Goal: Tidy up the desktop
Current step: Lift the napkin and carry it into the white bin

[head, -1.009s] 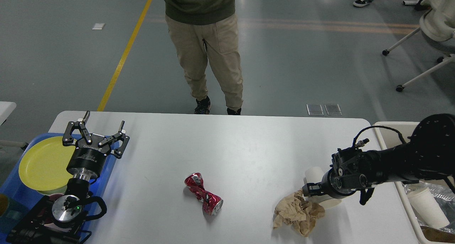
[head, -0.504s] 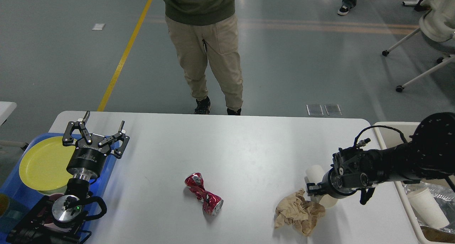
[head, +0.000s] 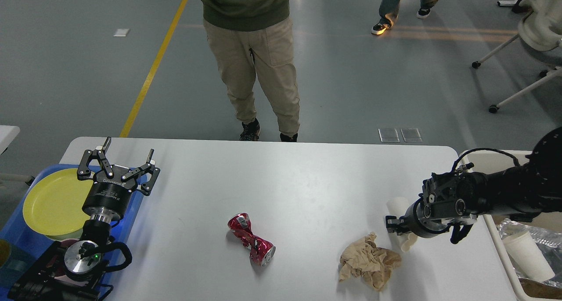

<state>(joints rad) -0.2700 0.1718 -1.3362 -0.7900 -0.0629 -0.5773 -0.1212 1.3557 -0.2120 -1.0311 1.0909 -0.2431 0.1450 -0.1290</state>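
On the white desktop [head: 285, 178] lie a crushed red can [head: 251, 239] near the front middle and a crumpled brown paper [head: 370, 260] to its right. Coming in from the right, my right gripper [head: 395, 224] is shut on a white paper cup [head: 398, 204], just up and right of the brown paper. The cup lies on its side across the fingers, with an end showing on each side of them. At the left edge of the desktop my left gripper [head: 128, 147] points away from me, open and holding nothing.
A blue tray [head: 17, 239] at the left holds a yellow plate [head: 52, 202]. A beige bin [head: 483, 160] off the right end holds another white cup [head: 527, 255] and clear plastic. A person [head: 254, 59] stands at the desktop's far edge.
My right gripper has closed on the white cup, still beside the brown paper. The left arm, can and paper stay still.
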